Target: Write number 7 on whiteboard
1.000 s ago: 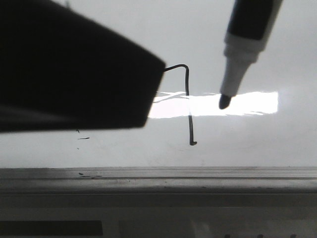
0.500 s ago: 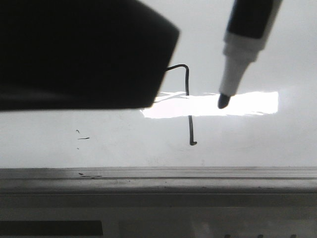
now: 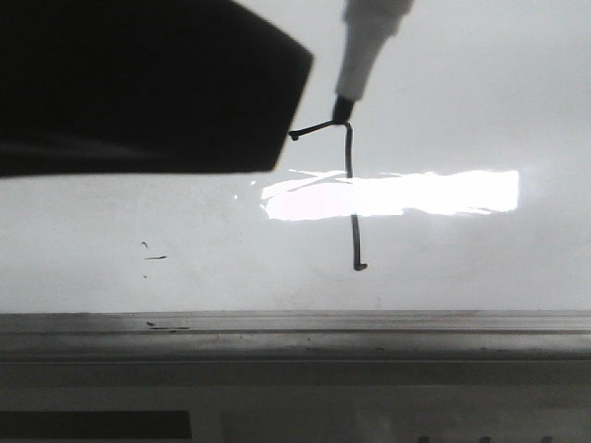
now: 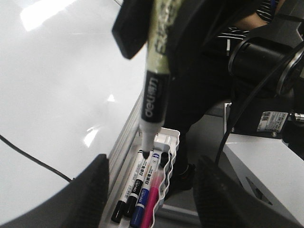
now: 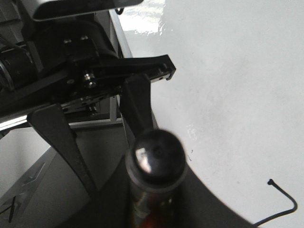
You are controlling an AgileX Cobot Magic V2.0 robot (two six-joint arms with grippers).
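Note:
The whiteboard (image 3: 480, 101) fills the front view, with a bright glare (image 3: 425, 194). The number 7 (image 3: 355, 240) is on it: a short rising top bar with a dot end, a rounded corner and a long stem. The marker (image 3: 365, 46) comes down from the top, its tip at the 7's corner; I cannot tell if it touches. In the right wrist view my right gripper (image 5: 156, 211) is shut on the marker (image 5: 156, 159), with the 7's top bar (image 5: 270, 182) beyond. My left gripper (image 4: 153, 190) is open and empty beside the board (image 4: 57, 85). The marker (image 4: 154, 95) hangs before it.
A dark arm part (image 3: 138, 83) close to the lens covers the front view's upper left. A grey ledge (image 3: 369, 332) runs along the board's near edge. A tiny dash and specks (image 3: 155, 257) lie left of the 7. A white tray (image 4: 168, 137) holds several markers (image 4: 142, 190).
The marker has moved up and left, from over the glare right of the stem to the 7's corner. The dark arm part has shifted, uncovering the top bar's dot end.

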